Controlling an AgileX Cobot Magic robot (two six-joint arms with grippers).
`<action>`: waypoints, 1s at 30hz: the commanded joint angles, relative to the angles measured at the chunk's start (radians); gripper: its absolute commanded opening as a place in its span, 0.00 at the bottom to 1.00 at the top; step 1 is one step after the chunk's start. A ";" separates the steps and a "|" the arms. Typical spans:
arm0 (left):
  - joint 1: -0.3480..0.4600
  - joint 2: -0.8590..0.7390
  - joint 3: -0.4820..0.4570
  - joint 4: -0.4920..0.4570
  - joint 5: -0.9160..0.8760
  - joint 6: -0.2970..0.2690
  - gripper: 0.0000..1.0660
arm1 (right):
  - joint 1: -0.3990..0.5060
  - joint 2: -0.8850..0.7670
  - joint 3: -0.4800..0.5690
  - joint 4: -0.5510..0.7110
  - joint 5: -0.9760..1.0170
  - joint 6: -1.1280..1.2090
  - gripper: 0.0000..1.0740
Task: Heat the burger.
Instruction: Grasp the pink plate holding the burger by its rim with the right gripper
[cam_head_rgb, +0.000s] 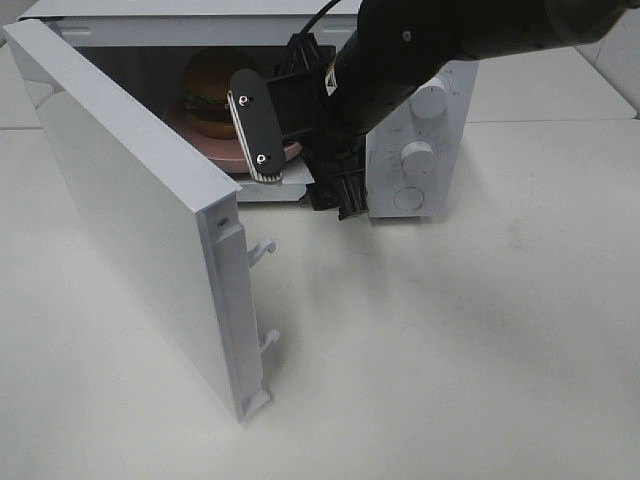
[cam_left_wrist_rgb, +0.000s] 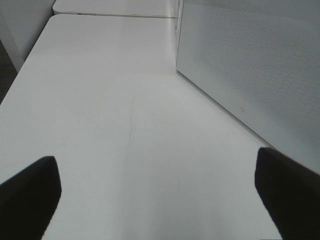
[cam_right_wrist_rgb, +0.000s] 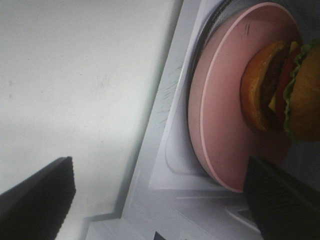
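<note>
Burger (cam_head_rgb: 208, 95) on pink plate (cam_head_rgb: 222, 148) inside microwave (cam_head_rgb: 420, 150) (door (cam_head_rgb: 140, 220) swung wide). Right gripper (cam_head_rgb: 300, 165) at the opening, jaws spread, empty; left gripper (cam_left_wrist_rgb: 160, 200) likewise spread above table (cam_left_wrist_rgb: 125, 100).

White microwave (cam_head_rgb: 420, 130) on my white counter (cam_head_rgb: 450, 340), door (cam_head_rgb: 140, 210) swung wide open to the left, two latch hooks (cam_head_rgb: 262, 250) on its free edge. Three round white knobs (cam_head_rgb: 415, 155) stacked down its right panel. Pink plate (cam_right_wrist_rgb: 220, 125) inside the cavity, on the turntable.
</note>
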 joint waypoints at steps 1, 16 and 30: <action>0.004 -0.015 -0.001 -0.001 -0.005 0.002 0.92 | 0.003 0.044 -0.054 -0.004 -0.008 0.009 0.81; 0.004 -0.015 -0.001 -0.001 -0.005 0.002 0.92 | 0.003 0.200 -0.217 -0.003 0.011 0.038 0.80; 0.004 -0.015 -0.001 -0.001 -0.005 0.002 0.92 | 0.000 0.350 -0.416 0.000 0.087 0.069 0.79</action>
